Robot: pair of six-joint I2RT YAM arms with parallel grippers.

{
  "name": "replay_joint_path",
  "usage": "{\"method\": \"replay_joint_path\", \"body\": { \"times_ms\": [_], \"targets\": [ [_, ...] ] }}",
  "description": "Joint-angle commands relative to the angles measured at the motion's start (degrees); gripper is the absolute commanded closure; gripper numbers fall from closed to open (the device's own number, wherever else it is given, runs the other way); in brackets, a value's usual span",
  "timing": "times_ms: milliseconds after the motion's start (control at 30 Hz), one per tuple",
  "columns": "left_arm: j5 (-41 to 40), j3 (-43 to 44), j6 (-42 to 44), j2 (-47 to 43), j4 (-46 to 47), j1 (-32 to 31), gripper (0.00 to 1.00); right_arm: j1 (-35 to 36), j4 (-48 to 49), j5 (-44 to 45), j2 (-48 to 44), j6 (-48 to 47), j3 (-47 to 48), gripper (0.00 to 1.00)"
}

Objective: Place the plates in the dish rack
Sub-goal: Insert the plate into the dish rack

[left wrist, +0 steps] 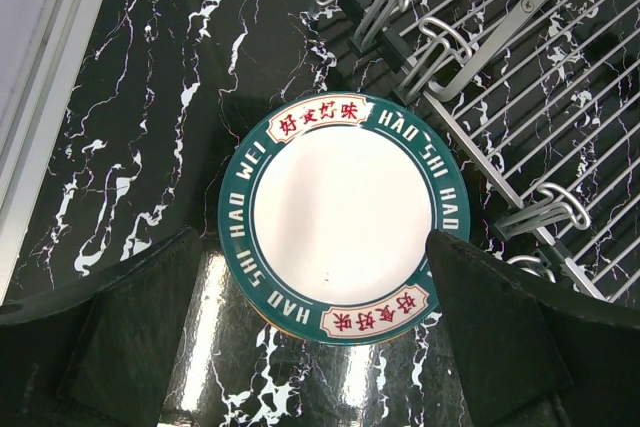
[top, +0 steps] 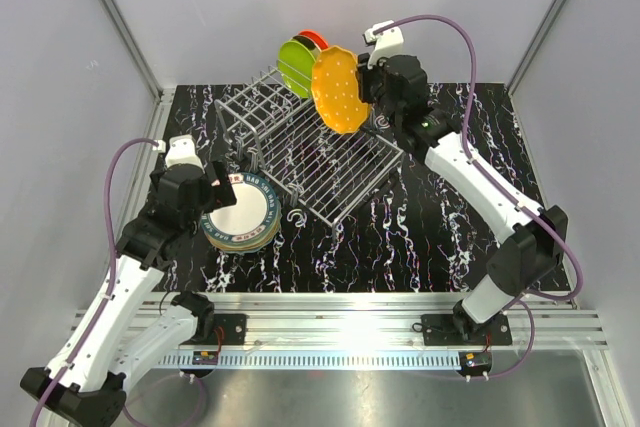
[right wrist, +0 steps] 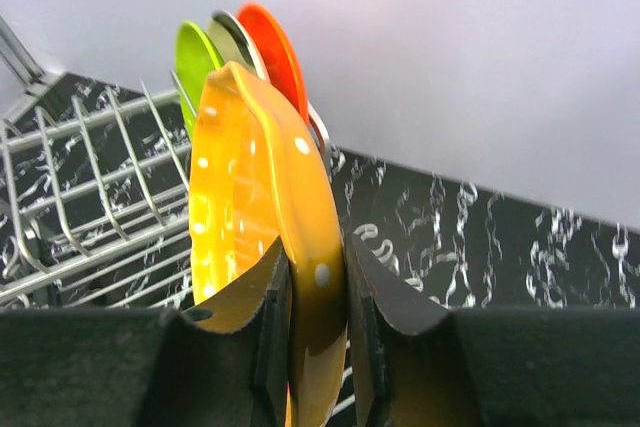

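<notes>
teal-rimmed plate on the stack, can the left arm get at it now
Probably yes: the left claw hangs open right above the teal-rimmed plate, nothing lies on it, and the dish rack stands beside it, not over it.

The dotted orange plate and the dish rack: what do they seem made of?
The dotted orange plate looks glossy, perhaps melamine or glazed ceramic: sharp reflections on its smooth rim. The dish rack seems metal wire: silver-grey with bright glints.

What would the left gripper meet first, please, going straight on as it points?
The left gripper would most likely meet the teal-rimmed white plate, centred between its open jaws; depth is unclear.
</notes>
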Motion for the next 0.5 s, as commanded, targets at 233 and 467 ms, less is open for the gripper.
{"method": "replay_joint_path", "body": {
  "times_ms": [233,467],
  "targets": [
    [-1.93,0.25,0.31,0.35,2.49,-0.57,0.01,-0.04,22.19,-4.63,-0.80,-7.01,1.02,1.00],
    [-2.02,0.16,0.31,0.53,2.58,-0.57,0.01,-0.04,22.98,-4.46,2.63,-10.09,4.18,1.00]
  ]
}}
